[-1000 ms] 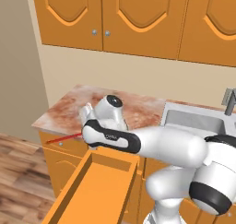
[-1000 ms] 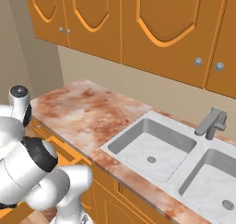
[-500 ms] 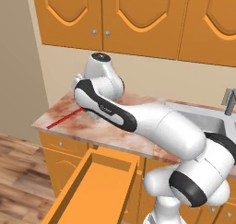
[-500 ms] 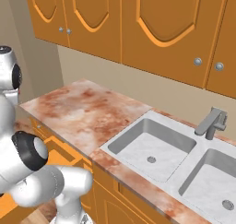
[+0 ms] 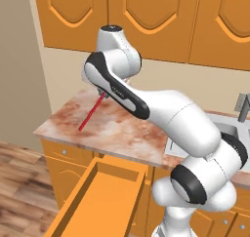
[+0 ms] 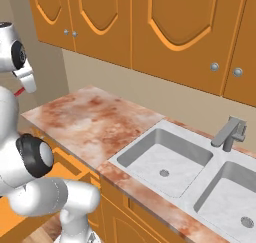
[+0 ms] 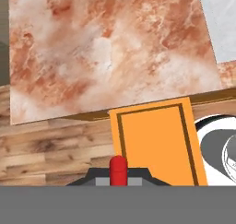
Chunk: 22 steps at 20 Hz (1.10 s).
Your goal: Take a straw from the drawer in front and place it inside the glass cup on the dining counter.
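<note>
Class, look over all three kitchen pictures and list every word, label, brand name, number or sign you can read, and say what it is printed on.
None: no readable text in any view.
The cupboard doors, the marble counter, the sink, the tap, the open drawer and the red straw held in the gripper are all plain, with no lettering, numbers or signs.

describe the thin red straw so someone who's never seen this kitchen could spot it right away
Start at the mottled reddish-brown marble counter left of the grey sink, above the open orange wooden drawer. The white robot arm's gripper hangs over it, shut on the thin straight red straw, which slants down to the left. It is the one bright red, stick-like thing there.
</note>
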### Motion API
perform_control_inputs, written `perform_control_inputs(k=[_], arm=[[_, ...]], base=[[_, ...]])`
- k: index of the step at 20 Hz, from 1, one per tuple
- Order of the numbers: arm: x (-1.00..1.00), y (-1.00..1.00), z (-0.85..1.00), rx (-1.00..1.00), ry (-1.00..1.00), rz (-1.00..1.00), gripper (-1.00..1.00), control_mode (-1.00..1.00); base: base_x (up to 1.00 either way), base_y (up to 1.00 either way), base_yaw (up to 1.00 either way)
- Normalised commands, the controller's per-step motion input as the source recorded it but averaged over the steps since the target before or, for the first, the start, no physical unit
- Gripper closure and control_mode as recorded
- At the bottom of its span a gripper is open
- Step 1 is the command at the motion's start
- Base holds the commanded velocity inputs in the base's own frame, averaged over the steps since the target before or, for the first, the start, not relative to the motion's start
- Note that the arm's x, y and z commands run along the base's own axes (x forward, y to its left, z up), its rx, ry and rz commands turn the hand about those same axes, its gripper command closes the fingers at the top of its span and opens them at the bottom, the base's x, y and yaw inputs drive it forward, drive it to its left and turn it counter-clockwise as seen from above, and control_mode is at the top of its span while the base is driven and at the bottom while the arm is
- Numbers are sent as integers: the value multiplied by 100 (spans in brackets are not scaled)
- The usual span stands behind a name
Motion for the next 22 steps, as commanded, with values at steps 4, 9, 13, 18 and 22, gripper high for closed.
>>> perform_control_inputs(k=[4, 9, 13, 18, 22], arm=[[-14, -43, 0, -9, -12, 34, 100, -100], [-8, -35, 0, -6, -11, 25, 100, -100], [0, -22, 0, -8, -9, 18, 100, -100], [0, -9, 0, -6, -8, 5, 100, -100], [-7, 0, 0, -3, -2, 1, 100, -100]], base=[[0, 0, 0], [0, 0, 0], [0, 0, 0], [0, 0, 0], [0, 0, 0]])
